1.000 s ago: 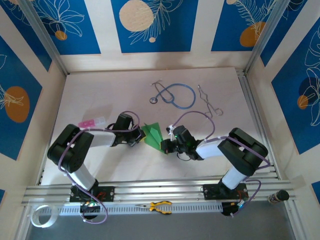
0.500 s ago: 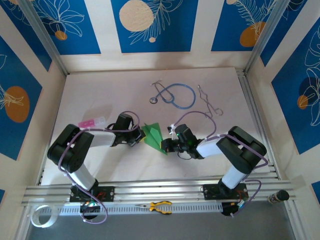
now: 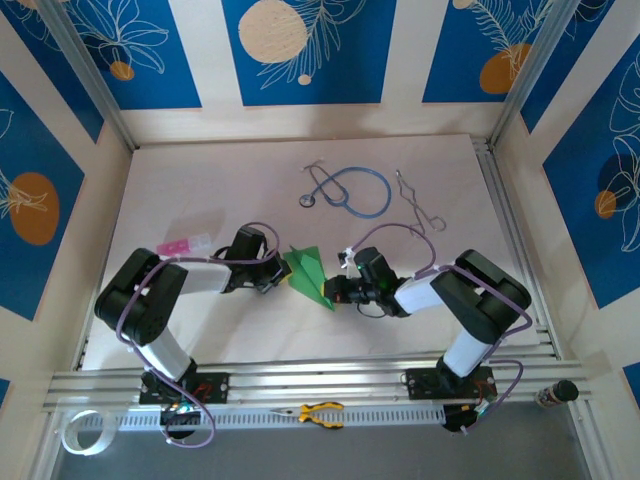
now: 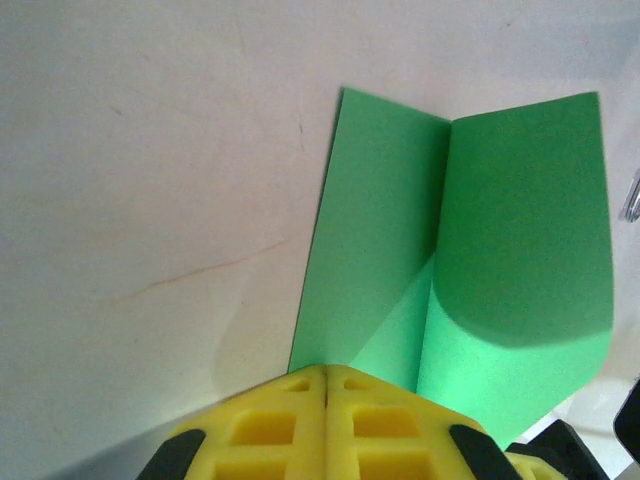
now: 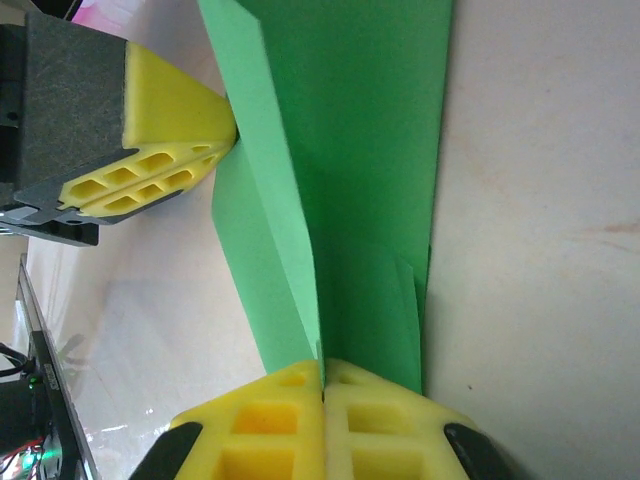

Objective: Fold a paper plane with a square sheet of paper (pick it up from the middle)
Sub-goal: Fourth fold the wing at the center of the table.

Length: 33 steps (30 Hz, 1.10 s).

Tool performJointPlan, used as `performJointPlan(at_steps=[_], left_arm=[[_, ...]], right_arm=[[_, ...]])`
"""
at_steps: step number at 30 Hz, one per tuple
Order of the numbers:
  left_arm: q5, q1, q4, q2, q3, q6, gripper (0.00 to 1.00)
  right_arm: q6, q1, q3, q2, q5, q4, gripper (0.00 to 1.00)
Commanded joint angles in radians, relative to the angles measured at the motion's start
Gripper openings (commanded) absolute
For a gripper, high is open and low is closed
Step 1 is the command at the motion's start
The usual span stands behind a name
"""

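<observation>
Yellow pliers [image 3: 320,412] are sitting on the front rail. Mid-table, the left gripper [image 4: 325,375] and right gripper [image 5: 322,372] are both pinching the green paper [image 3: 308,272] from opposite sides, fingers squeezed tight on its edges. It's lying half-folded between them. A blue stethoscope [image 3: 350,190] is lying well behind.

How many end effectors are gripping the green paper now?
2. The left end effector pinches the green paper at its left side; the right end effector pinches its right side.
</observation>
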Motion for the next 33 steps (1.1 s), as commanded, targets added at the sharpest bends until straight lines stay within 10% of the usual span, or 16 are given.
performJointPlan(at_steps=[1,33], left_arm=[[-0.031,-0.005,-0.032,0.013,0.013,0.017,0.00],[0.059,-0.035,0.209,-0.034,0.008,0.040,0.00]], right_arm=[[0.016,-0.004,-0.020,0.016,-0.027,0.010,0.04],[0.059,0.003,-0.036,0.041,-0.004,0.040,0.03]])
